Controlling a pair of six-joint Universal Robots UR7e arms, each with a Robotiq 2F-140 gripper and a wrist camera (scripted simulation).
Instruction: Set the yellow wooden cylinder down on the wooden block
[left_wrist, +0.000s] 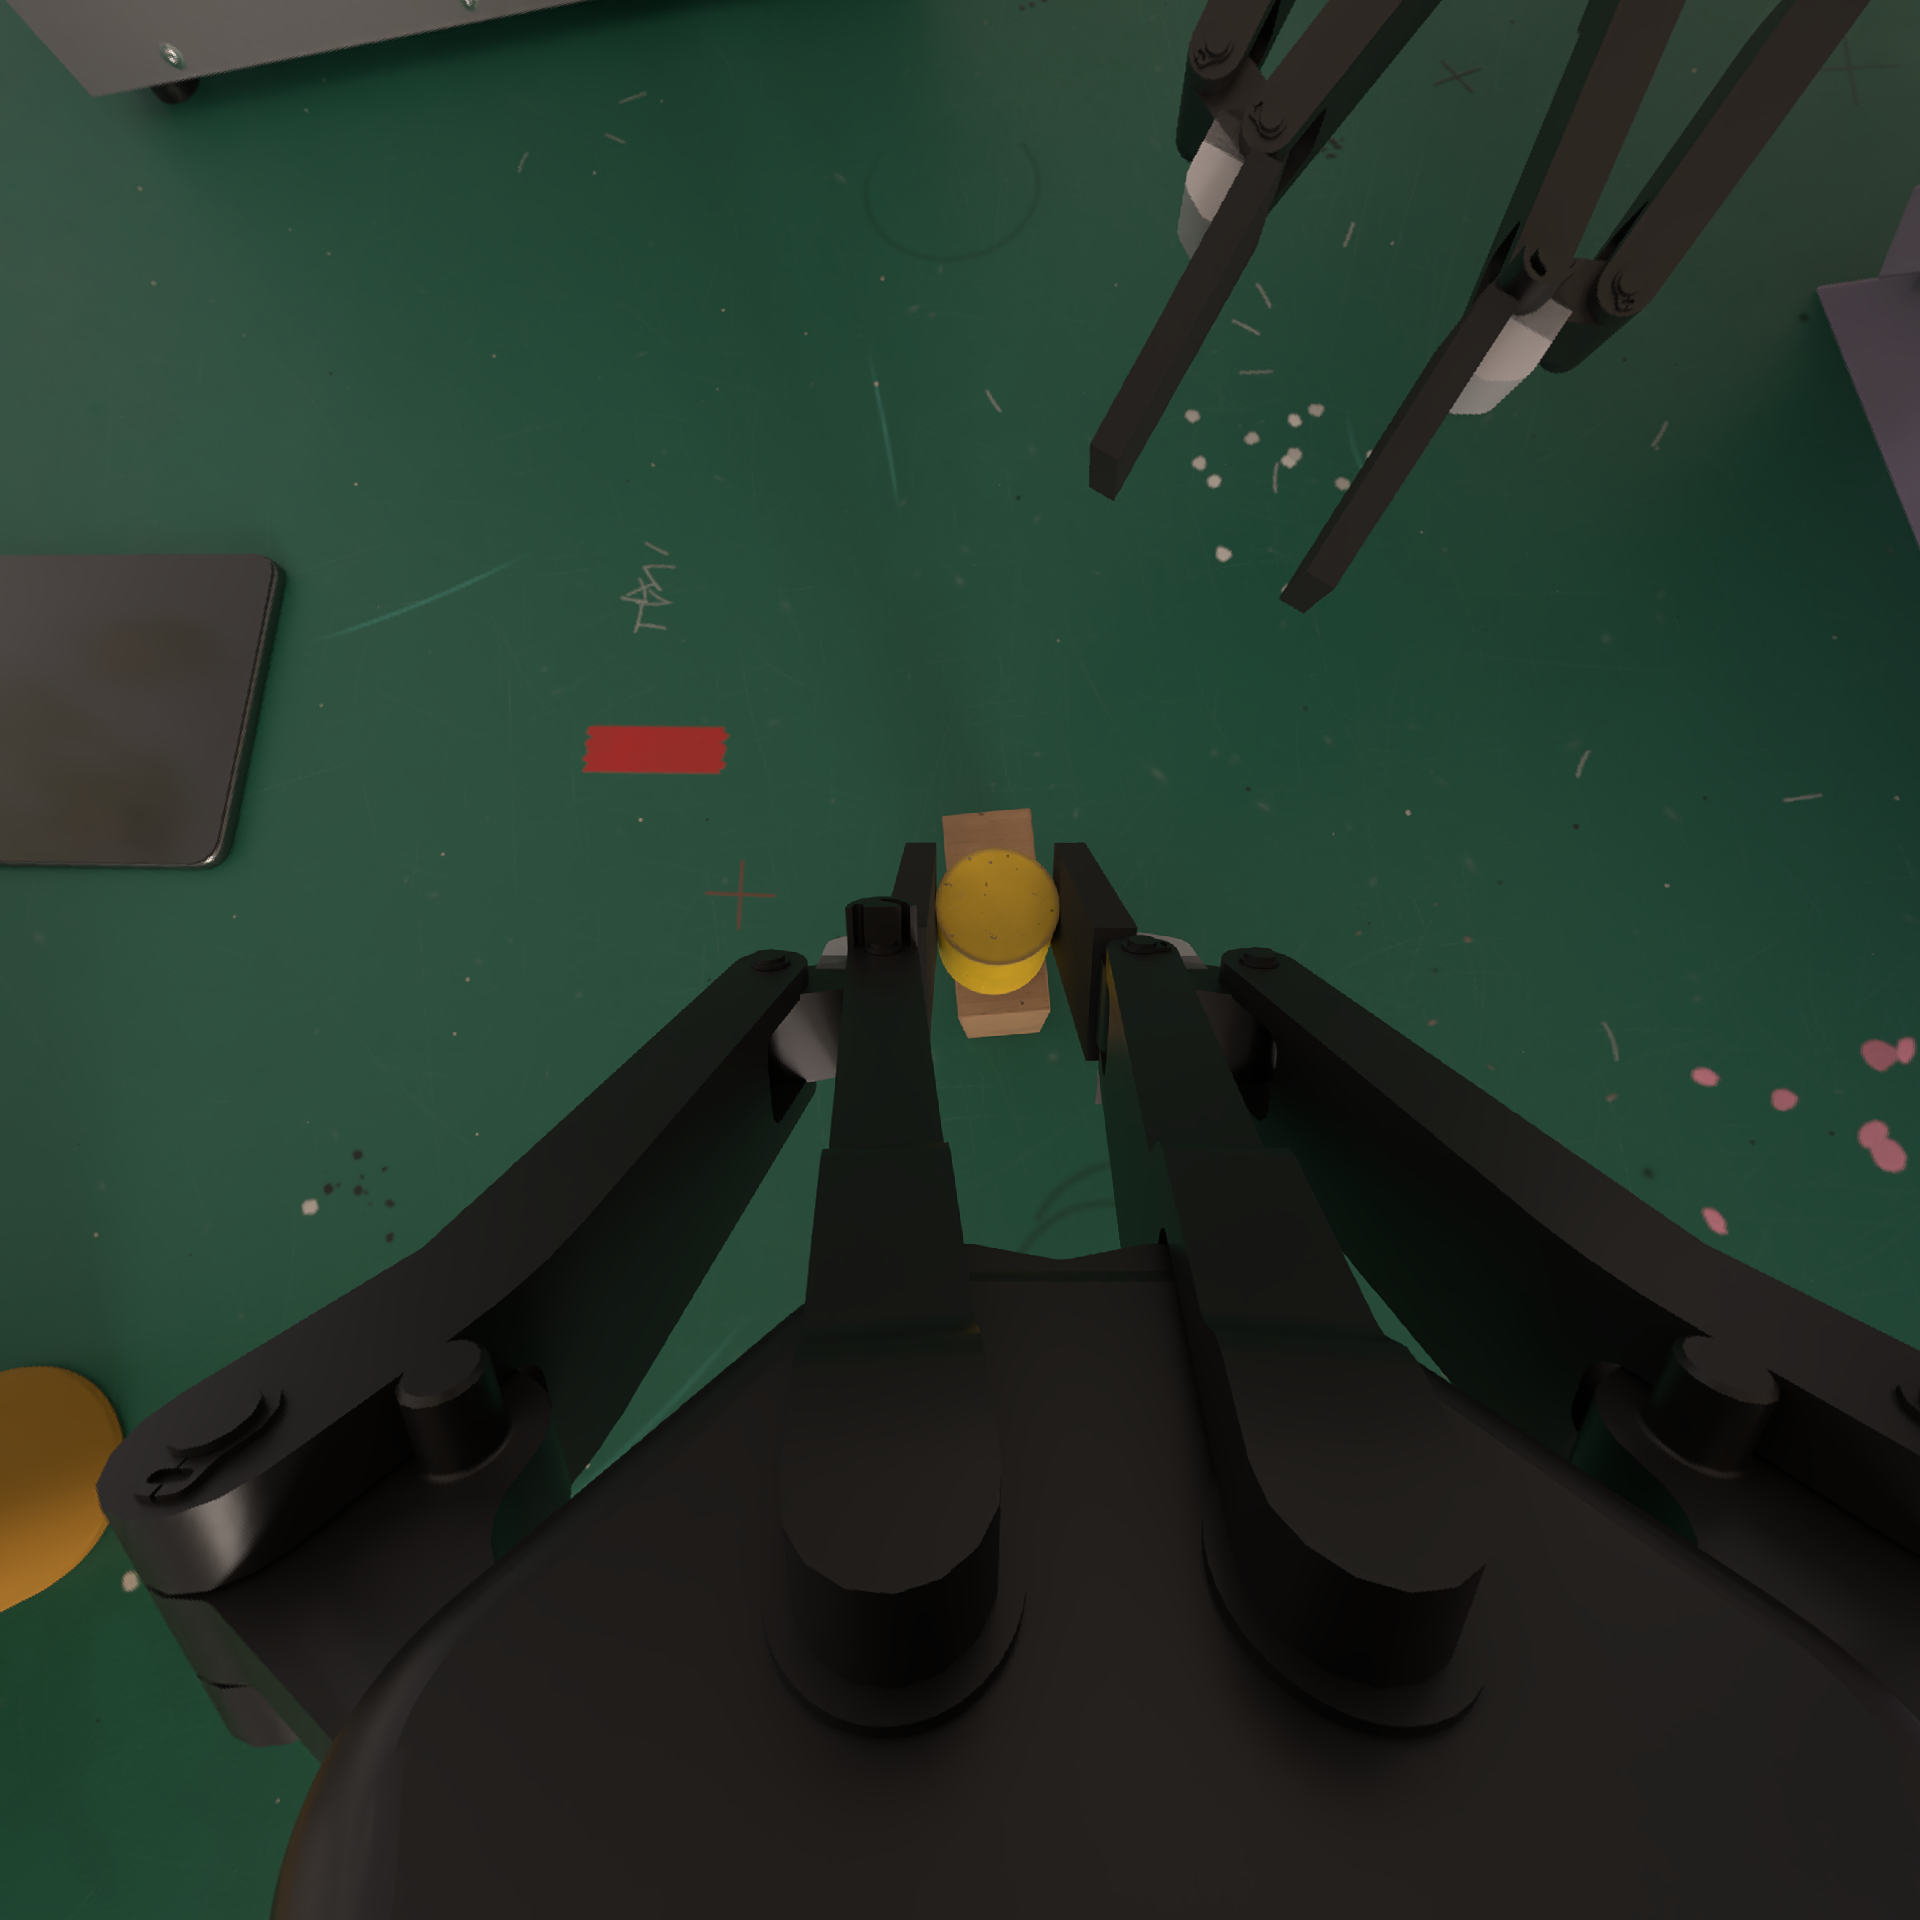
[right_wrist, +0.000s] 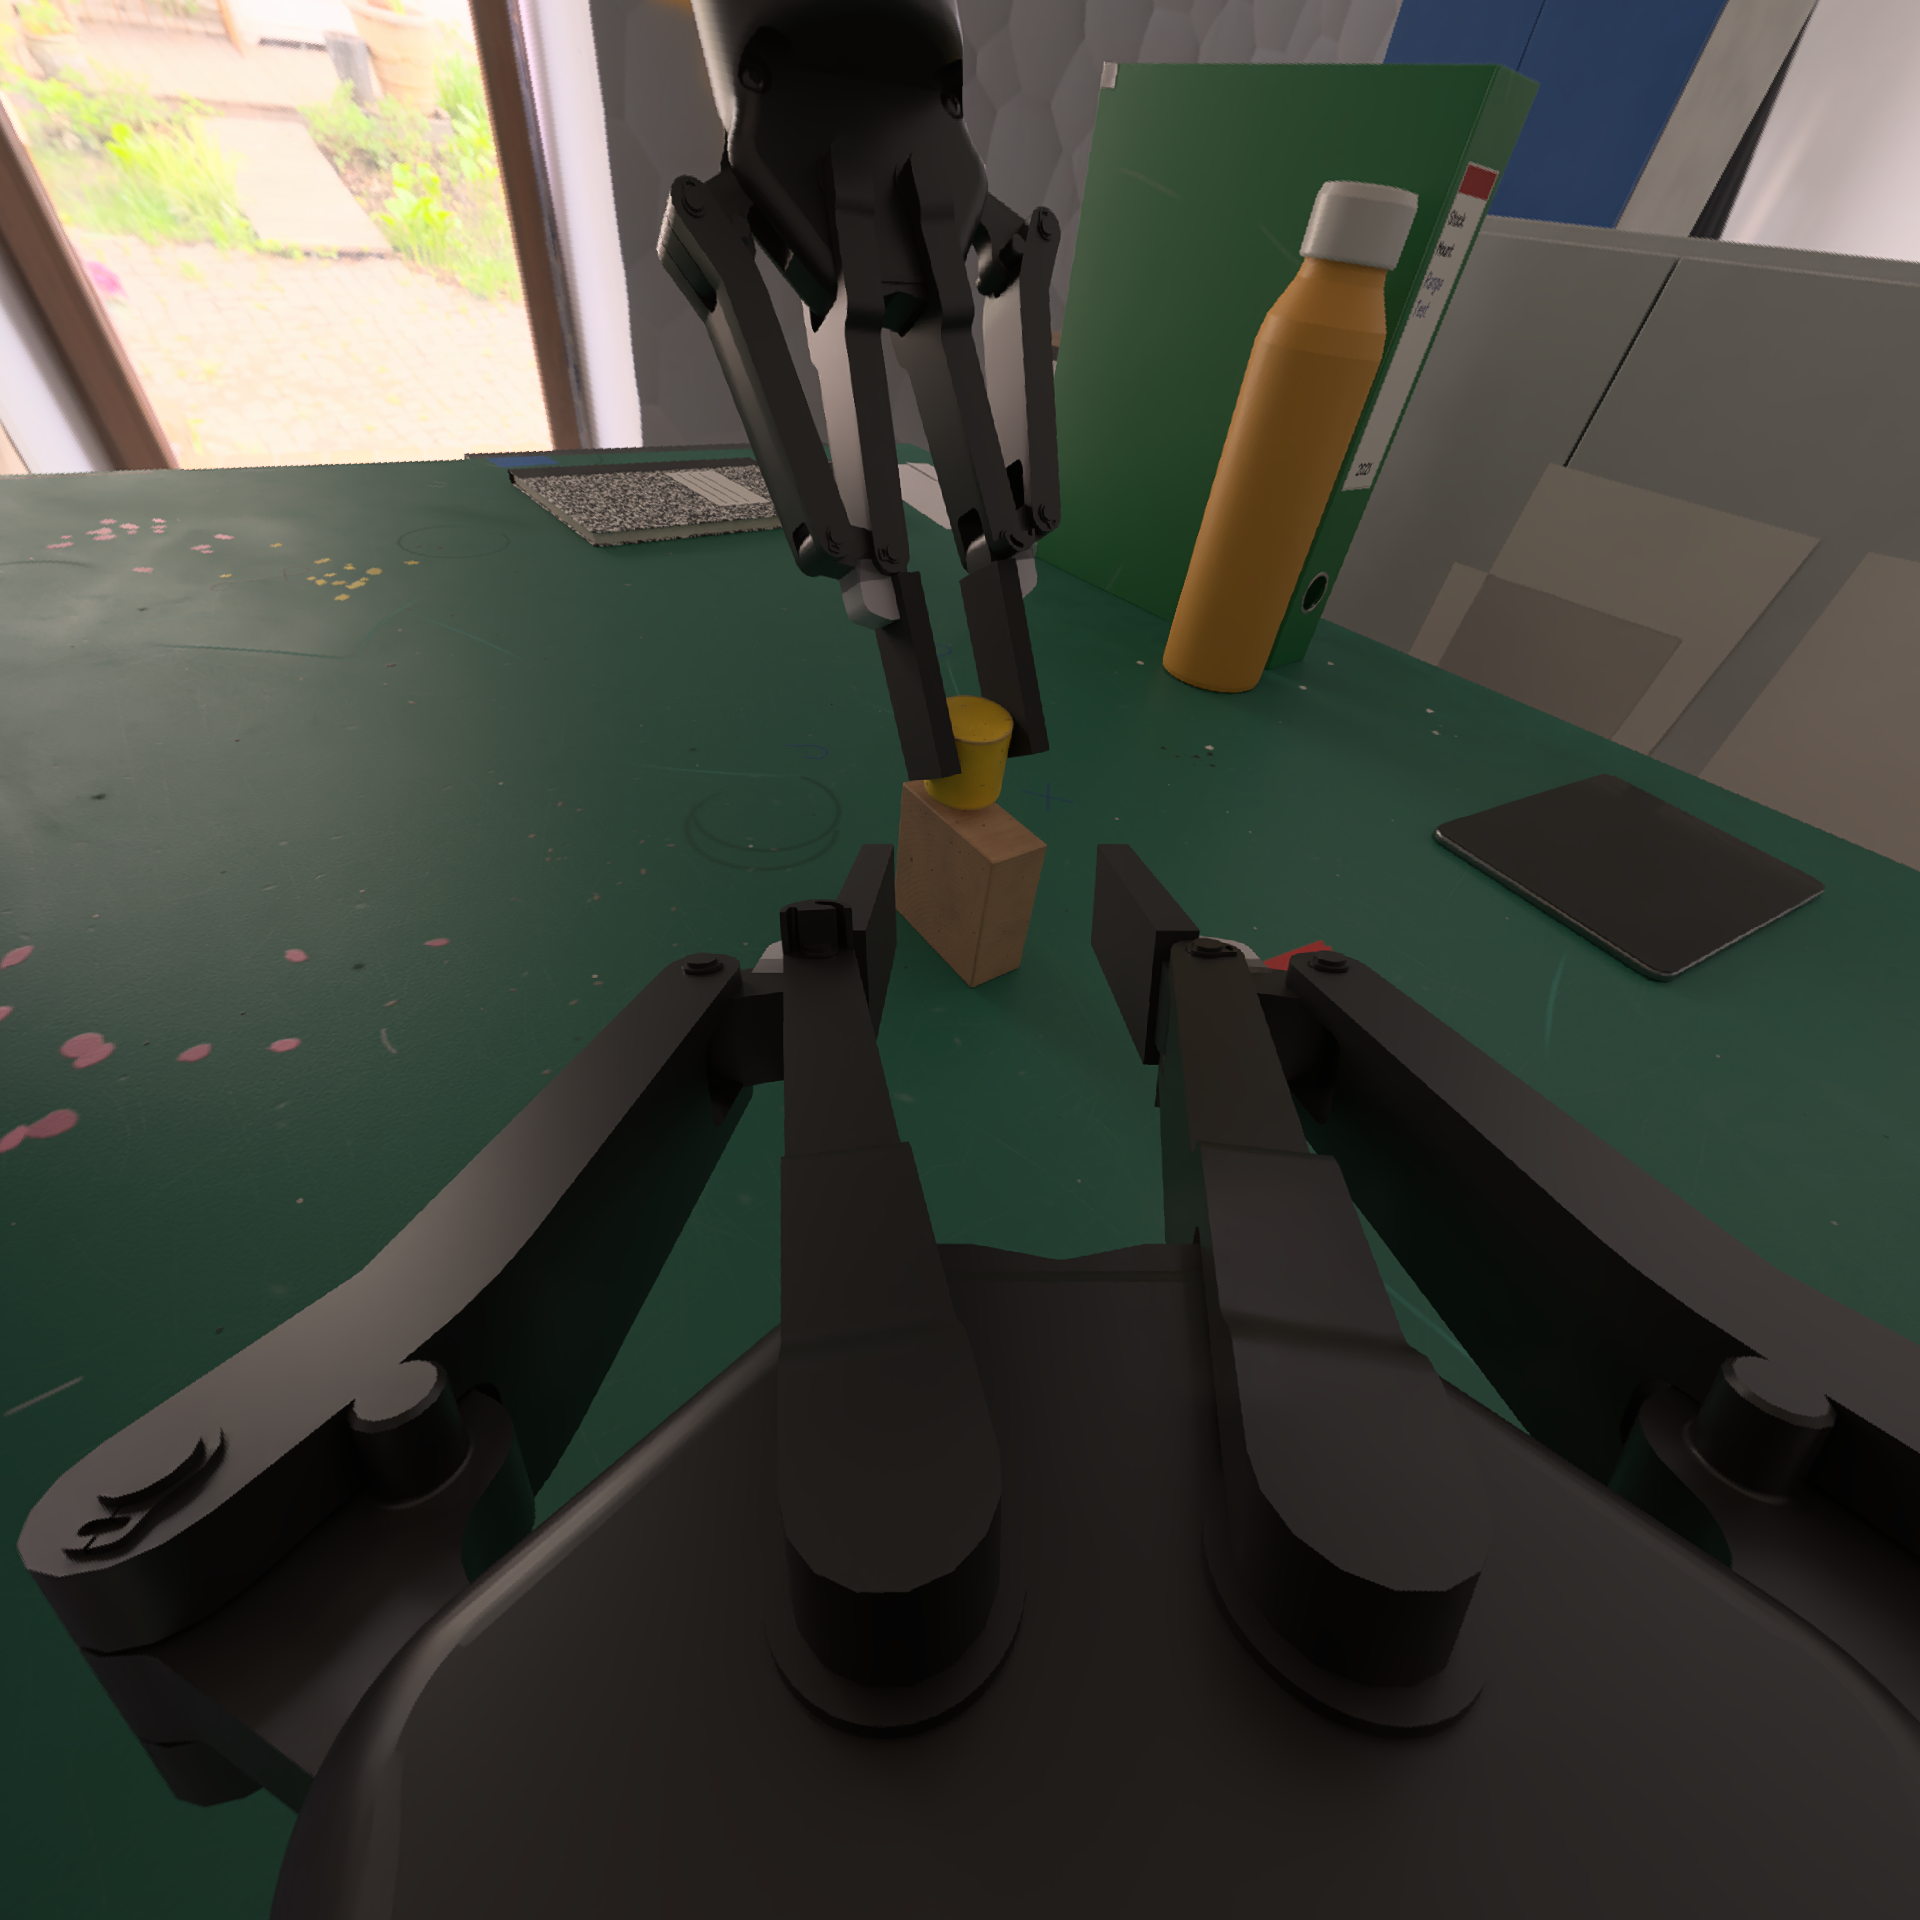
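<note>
The yellow wooden cylinder (left_wrist: 995, 914) stands upright between the fingers of my left gripper (left_wrist: 995, 871), which is shut on it. Its base rests on or just above the top of the wooden block (left_wrist: 1003, 1013), which stands on the green table. In the right wrist view the left gripper (right_wrist: 982, 753) comes down from above with the cylinder (right_wrist: 977, 764) over the far end of the block (right_wrist: 971, 894). My right gripper (right_wrist: 995, 868) is open and empty, low, just in front of the block. It also shows in the left wrist view (left_wrist: 1205, 535) at the upper right.
A dark flat pad (right_wrist: 1626, 873) lies on the table to the right, also seen in the left wrist view (left_wrist: 125, 707). An orange bottle (right_wrist: 1278, 447) stands by a green binder (right_wrist: 1195, 312). A grey notebook (right_wrist: 644, 499) lies at the far edge. Red tape (left_wrist: 655, 750) marks the table.
</note>
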